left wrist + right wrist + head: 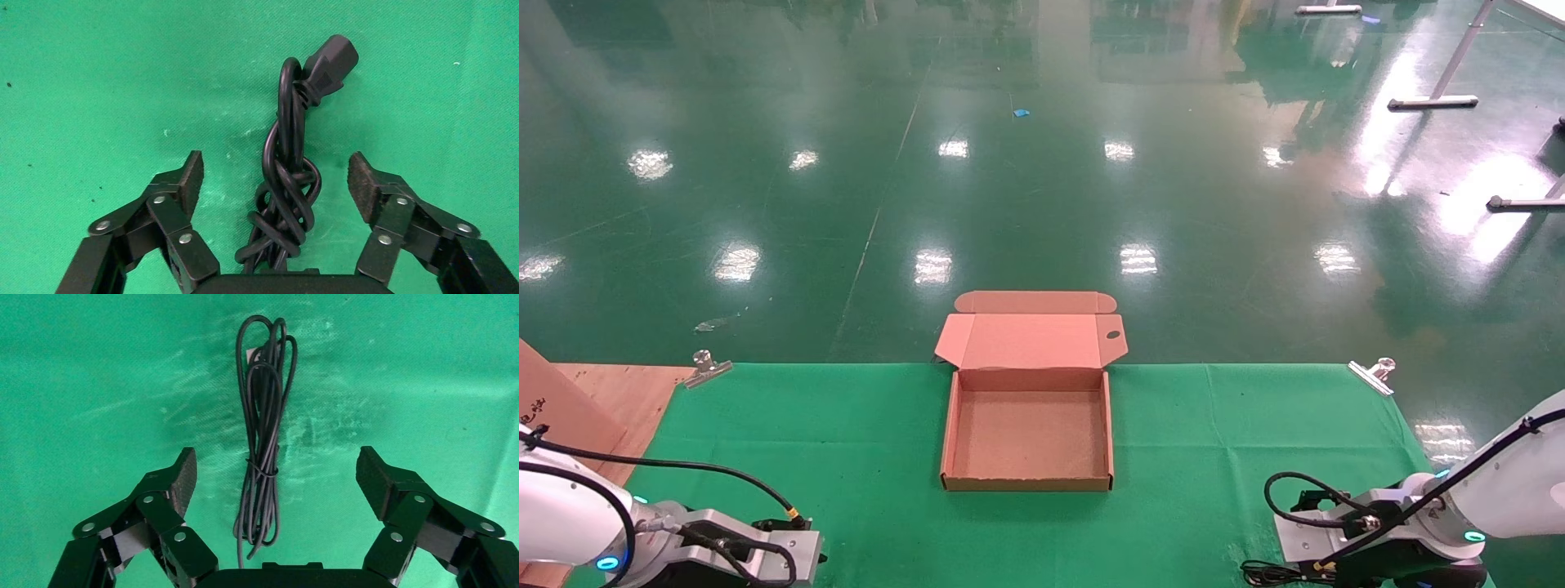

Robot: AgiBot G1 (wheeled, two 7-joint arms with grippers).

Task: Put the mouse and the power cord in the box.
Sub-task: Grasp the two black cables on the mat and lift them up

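Left gripper [275,177] spread wide over the knotted power cord [287,184] on the green cloth [92,79] — touching nothing; right gripper [275,471] equally wide over a thin bundled wire [263,447]; the box [1027,483] lies open between them.

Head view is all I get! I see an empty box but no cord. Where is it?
Observer: The power cord lies bundled on the green cloth, between the open fingers of the left gripper.
Operator: Is the mouse there too?
Observer: No mouse shows. The right gripper, also open, straddles a thin tied wire bundle.
Operator: Did they grab anything?
Observer: No. The pads touch neither bundle.
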